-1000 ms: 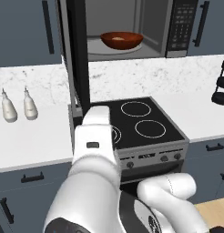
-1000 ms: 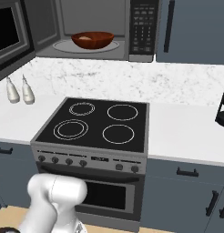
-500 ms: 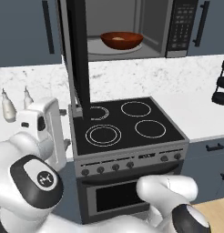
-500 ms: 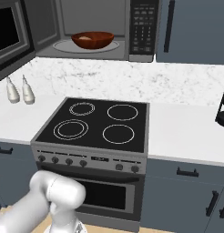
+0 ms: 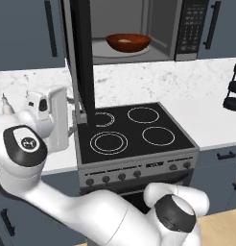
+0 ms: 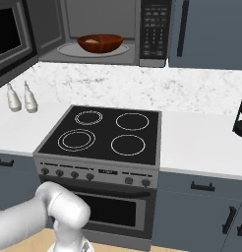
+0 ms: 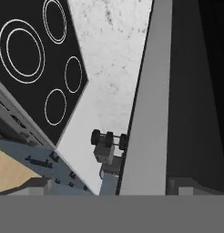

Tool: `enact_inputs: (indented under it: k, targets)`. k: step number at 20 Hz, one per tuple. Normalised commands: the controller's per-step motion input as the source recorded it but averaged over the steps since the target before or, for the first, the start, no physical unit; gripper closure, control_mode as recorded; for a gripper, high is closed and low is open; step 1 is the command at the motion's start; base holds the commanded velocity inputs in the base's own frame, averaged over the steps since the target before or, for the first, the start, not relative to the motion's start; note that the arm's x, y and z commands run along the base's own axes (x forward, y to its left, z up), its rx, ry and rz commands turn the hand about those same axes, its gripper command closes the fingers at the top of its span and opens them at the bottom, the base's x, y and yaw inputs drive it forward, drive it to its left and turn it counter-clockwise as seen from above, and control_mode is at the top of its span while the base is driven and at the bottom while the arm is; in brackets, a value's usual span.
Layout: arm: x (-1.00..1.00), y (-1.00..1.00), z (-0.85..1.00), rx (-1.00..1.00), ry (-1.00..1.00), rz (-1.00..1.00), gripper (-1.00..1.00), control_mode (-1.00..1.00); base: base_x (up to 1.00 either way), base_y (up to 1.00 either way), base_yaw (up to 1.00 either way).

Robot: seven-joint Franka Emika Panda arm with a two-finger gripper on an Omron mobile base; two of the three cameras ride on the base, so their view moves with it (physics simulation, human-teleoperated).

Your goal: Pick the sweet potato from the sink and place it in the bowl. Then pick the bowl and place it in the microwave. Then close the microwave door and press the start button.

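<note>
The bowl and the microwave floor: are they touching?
Touching. In the right base view the bowl sits on the microwave's round floor plate, no gap beneath.

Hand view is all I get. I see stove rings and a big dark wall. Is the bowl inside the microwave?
Observer: Yes, the reddish-brown bowl sits inside the microwave.
Operator: Is its door shut?
Observer: No, the microwave door stands wide open, swung out to the left.
Operator: What's left of the stove?
Observer: Two small pale bottles stand on the white counter there.
</note>
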Motion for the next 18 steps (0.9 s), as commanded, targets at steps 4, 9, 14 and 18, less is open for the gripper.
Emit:
enact_inputs:
  k: [4, 9, 14, 18]
  targets:
    - [0.01, -0.99, 0.11, 0.00, -0.16, -0.02, -1.00, -1.00, 0.00, 0.00, 0.00]
    - [0.02, -1.00, 0.09, 0.00, -0.16, 0.00, -1.00, -1.00, 0.00, 0.00, 0.00]
    - [0.45, -1.00, 0.12, 0.00, -0.10, 0.03, -1.00, -1.00, 0.00, 0.00, 0.00]
    - [0.87, -1.00, 0.11, 0.00, -0.03, 0.03, -1.00, -1.00, 0.00, 0.00, 0.00]
